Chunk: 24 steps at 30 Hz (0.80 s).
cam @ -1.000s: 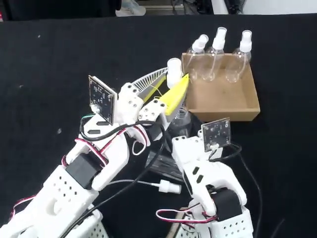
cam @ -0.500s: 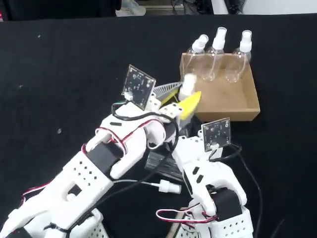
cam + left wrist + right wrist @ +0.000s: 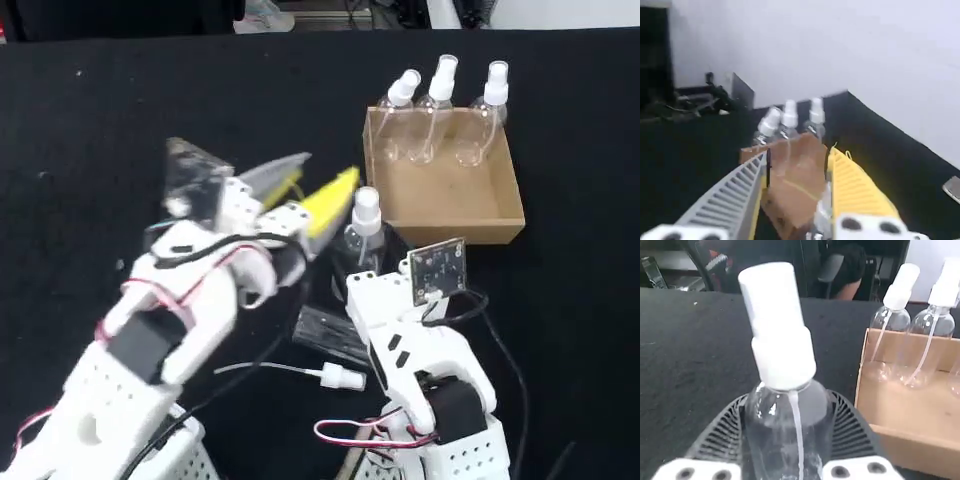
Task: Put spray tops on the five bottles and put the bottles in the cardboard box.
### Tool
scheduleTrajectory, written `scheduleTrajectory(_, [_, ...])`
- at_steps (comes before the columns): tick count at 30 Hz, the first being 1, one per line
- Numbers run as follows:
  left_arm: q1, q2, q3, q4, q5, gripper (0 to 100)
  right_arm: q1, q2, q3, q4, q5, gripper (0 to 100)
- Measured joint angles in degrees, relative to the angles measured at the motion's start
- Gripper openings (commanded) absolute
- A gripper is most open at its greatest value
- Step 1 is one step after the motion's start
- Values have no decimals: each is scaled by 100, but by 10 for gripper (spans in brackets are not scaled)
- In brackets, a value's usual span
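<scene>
A clear bottle [image 3: 362, 240] with a white spray top [image 3: 367, 203] stands upright just left of the cardboard box [image 3: 450, 200]. My right gripper [image 3: 790, 410] is shut on the bottle [image 3: 782, 435], whose spray top [image 3: 776, 325] rises above the fingers. My left gripper [image 3: 328, 167] hangs open and empty to the left of that bottle, with a grey and a yellow finger [image 3: 855, 190]. Three capped bottles [image 3: 432, 110] lean at the far side of the box [image 3: 795, 185].
A loose spray top [image 3: 340, 378] with its thin tube lies on the black table between the two arms. Next to it lies a clear bottle [image 3: 330, 335] on its side. Open black table stretches to the left and far left.
My left gripper has let go of the spray top and swung left, away from the bottle. The top now stays on the bottle held in my right gripper.
</scene>
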Motion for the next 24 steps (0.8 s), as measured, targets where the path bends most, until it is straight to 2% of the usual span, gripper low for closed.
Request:
scheduleTrajectory(3, [-536,-510,70,264,0,191,0,0,0,18,0,11])
scheduleTrajectory(6, [-1284,-976,677,237,0,191,18,0,-18,18,0,11])
scheduleTrajectory(9, [-2163,-1319,1626,-229,0,191,237,0,-316,290,0,11])
scheduleTrajectory(11, [-2488,-1486,2374,-686,0,191,387,0,-651,448,0,11])
scheduleTrajectory(17, [-2585,-1837,4044,-2013,0,191,879,26,-1732,352,0,11])
scheduleTrajectory(21, [-2585,-1864,4264,-2251,0,191,1020,1108,-2444,18,0,11])
scheduleTrajectory(24, [-2585,-1873,4510,-2321,0,191,1407,2180,-2611,-747,0,11])
